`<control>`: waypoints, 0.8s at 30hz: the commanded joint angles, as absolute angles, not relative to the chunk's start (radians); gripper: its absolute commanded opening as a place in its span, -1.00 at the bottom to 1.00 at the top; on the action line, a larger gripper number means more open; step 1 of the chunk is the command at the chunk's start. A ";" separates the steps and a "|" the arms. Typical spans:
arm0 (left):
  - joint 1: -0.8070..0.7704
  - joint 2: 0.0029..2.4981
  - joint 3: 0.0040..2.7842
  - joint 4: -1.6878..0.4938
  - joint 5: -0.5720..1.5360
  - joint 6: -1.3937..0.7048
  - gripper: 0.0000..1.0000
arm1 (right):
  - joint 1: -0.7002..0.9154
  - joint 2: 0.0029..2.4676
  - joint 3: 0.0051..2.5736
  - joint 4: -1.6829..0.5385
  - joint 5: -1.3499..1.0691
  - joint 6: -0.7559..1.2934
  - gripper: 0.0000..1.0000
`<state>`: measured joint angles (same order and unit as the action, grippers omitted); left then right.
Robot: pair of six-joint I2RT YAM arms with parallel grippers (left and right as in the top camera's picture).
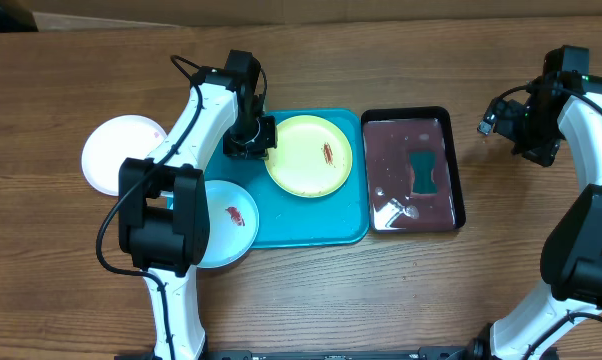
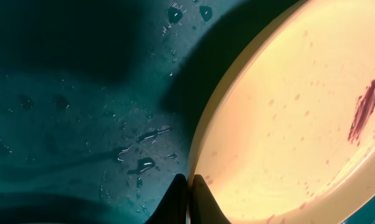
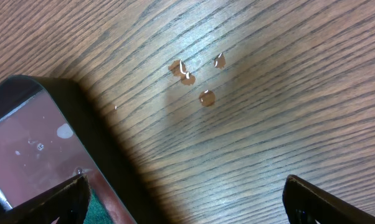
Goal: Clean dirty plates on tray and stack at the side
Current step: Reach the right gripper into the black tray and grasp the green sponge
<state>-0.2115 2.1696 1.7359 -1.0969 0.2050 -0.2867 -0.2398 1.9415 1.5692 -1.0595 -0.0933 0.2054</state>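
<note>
Toward the desk's left edge, a white plate (image 1: 121, 155) is lying off the tray, showing a faint red smear. Just right of it, the pale blue plate (image 1: 229, 225), smeared red-brown, is overhanging the near-left corner of the turquoise tray (image 1: 321, 222), partly under the left arm. The left hand (image 2: 189, 190), fingers pressed together, is sitting at the left rim of the yellow-green plate (image 1: 309, 155), which is resting, smeared, on the tray's wet far half. It is unclear whether the rim is caught between the fingers. Further right, a black tray (image 1: 406, 113) is holding reddish water and a green sponge (image 1: 424, 172). Near the desk's right edge, the right hand (image 3: 184, 202) is hanging spread and empty over droplets (image 3: 194, 78). Likely trouble: the shut fingers shoving the plate across the slick tray instead of lifting it, or the arm knocking the blue plate off its corner.
</note>
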 commanded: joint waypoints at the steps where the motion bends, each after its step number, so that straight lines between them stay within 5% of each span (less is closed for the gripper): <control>1: -0.224 2.183 1.723 -1.101 0.199 -0.300 -0.92 | -0.238 1.933 1.584 -1.056 -0.101 0.217 1.00; 6: -0.224 2.183 1.723 -1.100 0.199 -0.300 -0.90 | -0.237 1.933 1.585 -1.140 -0.348 0.228 1.00; 9: -0.224 2.183 1.723 -1.100 0.199 -0.300 -0.89 | -0.228 1.932 1.584 -1.209 -0.464 0.189 0.44; 11: -0.224 2.183 1.723 -1.100 0.200 -0.300 -0.89 | -0.199 1.932 1.583 -1.259 -0.436 0.174 0.31; 18: -0.224 2.183 1.723 -1.103 0.200 -0.300 -0.89 | 0.020 1.932 1.575 -1.377 -0.063 0.167 0.40; 24: -0.224 2.183 1.723 -1.103 0.199 -0.300 -0.89 | 0.141 1.934 1.518 -1.224 0.048 0.167 0.42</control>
